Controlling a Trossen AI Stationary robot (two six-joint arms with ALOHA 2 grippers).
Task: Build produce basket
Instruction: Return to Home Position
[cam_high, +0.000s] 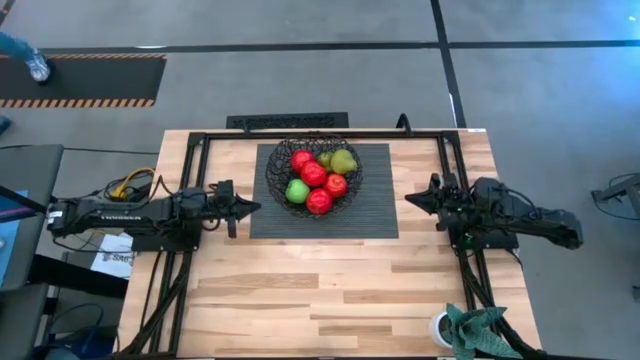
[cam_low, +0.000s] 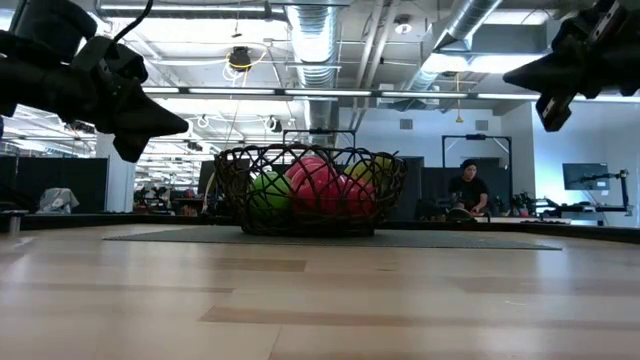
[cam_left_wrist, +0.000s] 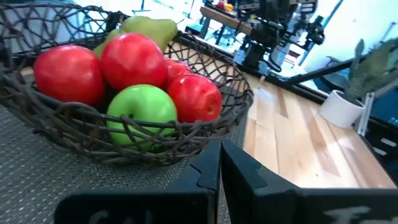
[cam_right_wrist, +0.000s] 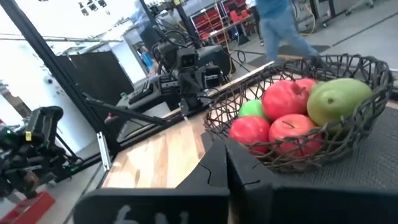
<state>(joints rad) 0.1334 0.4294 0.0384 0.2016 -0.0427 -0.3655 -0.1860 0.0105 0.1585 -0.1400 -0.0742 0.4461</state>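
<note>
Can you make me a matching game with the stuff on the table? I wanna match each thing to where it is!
Things:
1. green apple
2. mat
3. left gripper
4. potted plant

Matches:
A. under the basket
B. shut, holding nothing
C. at a corner of the table
D. inside the basket

Pairs: 1-D, 2-A, 3-B, 4-C

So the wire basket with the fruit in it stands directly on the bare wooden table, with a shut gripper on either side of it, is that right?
Not quite: the basket stands on the dark ribbed mat, not on bare wood, as the high view shows. The fruit is in it, and the left gripper and right gripper, both shut, sit on either side.
</note>
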